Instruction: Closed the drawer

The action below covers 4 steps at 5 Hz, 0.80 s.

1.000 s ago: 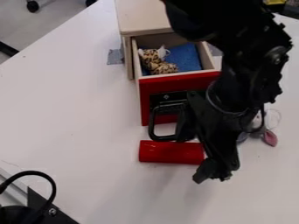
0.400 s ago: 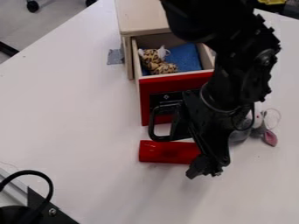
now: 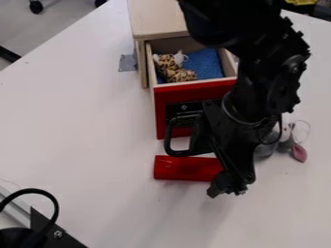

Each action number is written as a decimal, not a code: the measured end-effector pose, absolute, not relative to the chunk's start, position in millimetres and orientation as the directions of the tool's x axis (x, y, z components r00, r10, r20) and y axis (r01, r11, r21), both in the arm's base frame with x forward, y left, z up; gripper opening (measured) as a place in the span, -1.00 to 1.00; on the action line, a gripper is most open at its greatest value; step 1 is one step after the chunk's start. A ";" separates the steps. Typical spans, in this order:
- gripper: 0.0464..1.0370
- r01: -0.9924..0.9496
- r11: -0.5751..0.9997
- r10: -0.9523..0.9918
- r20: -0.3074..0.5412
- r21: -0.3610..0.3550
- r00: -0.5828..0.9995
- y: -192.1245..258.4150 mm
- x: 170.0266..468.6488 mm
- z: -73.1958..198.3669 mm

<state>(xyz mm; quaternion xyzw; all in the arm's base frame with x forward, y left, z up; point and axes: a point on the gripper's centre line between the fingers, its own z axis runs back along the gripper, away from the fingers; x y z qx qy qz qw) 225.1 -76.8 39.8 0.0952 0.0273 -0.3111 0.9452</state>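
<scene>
The smooth, matte white table (image 3: 84, 116) spreads across the view, its straight upper-left edge running at a slant. The black robot arm, ridged and jointed, comes in from the top edge, right of centre. Below the arm's start sits the pale, plain-grained wooden cabinet (image 3: 157, 19), boxy with squared edges. Its drawer (image 3: 140, 104) stands pulled out toward the lower part of the view, with thin wooden walls and a flat, glossy red front.

The black, angular gripper (image 3: 227, 169) hangs low over the table, below the right side of the drawer front; I cannot tell whether its jaws are apart or together. Under it, a shiny red cylinder (image 3: 184, 167) lies on its side just below the drawer front, its right end hidden.

The black handle (image 3: 169, 140) is a rounded loop. In the drawer are blue, fine-textured material (image 3: 204, 64) and 1 leopard-spotted soft toy (image 3: 178, 72). Right of the gripper lies a grey-and-pink soft item (image 3: 298, 152), partly covered. A small grey patch (image 3: 127, 63) sits beside the cabinet's left side.

Broad room runs from the drawer's left wall to the table's slanted edge, and more below the cylinder.
</scene>
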 end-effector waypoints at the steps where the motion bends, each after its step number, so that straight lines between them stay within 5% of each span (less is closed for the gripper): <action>1: 0.93 0.602 0.782 -0.592 -0.110 0.162 0.798 -80.4 223.8 39.8; 4: 0.93 0.623 0.774 -0.613 -0.114 0.114 0.782 -93.1 214.6 39.3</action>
